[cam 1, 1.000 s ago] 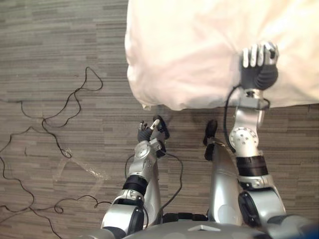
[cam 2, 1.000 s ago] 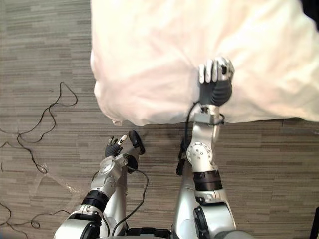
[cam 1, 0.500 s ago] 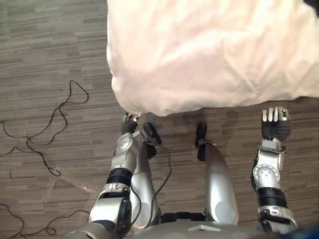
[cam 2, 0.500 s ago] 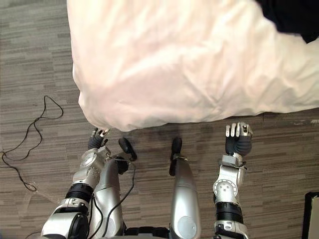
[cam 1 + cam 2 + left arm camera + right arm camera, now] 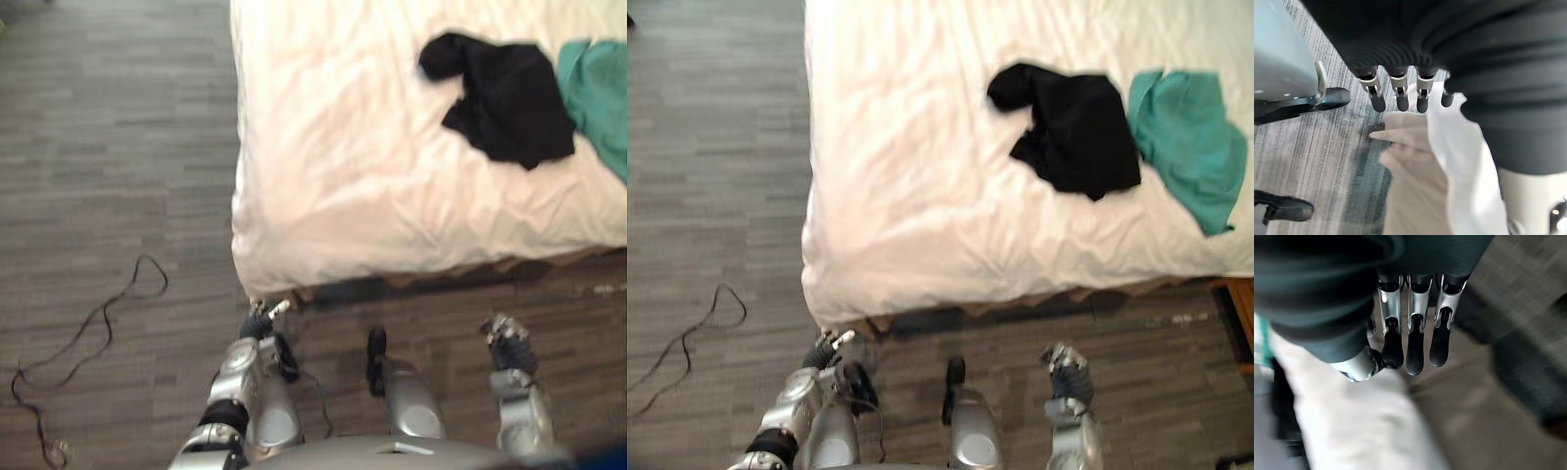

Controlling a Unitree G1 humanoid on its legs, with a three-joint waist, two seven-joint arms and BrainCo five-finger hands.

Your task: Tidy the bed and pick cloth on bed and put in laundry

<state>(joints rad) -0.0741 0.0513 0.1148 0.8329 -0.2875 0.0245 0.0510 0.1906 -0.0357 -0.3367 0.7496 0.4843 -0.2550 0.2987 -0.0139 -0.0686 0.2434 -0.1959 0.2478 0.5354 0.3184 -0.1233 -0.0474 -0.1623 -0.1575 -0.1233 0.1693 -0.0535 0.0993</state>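
Observation:
A black cloth (image 5: 1073, 127) lies crumpled on the white bed sheet (image 5: 921, 176), with a teal cloth (image 5: 1190, 147) just to its right, touching it. Both of my hands hang low over the floor in front of the bed, well short of the cloths. My left hand (image 5: 260, 321) is by the bed's near left corner, its fingers (image 5: 1396, 93) straight and holding nothing, the sheet's corner (image 5: 1464, 161) just past them. Over on the other side, my right hand (image 5: 509, 343) is below the bed's front edge, fingers (image 5: 1413, 342) relaxed and empty.
Grey wood-look floor (image 5: 108, 147) runs along the bed's left side and front. A beige bed base (image 5: 1410, 166) shows under the sheet's hem. A brown wooden piece (image 5: 1242, 313) stands at the far right beside the bed.
My right hand has come off the sheet's front edge and dropped to my side over the floor. The camera has tipped up the bed, bringing the black and teal cloths into view.

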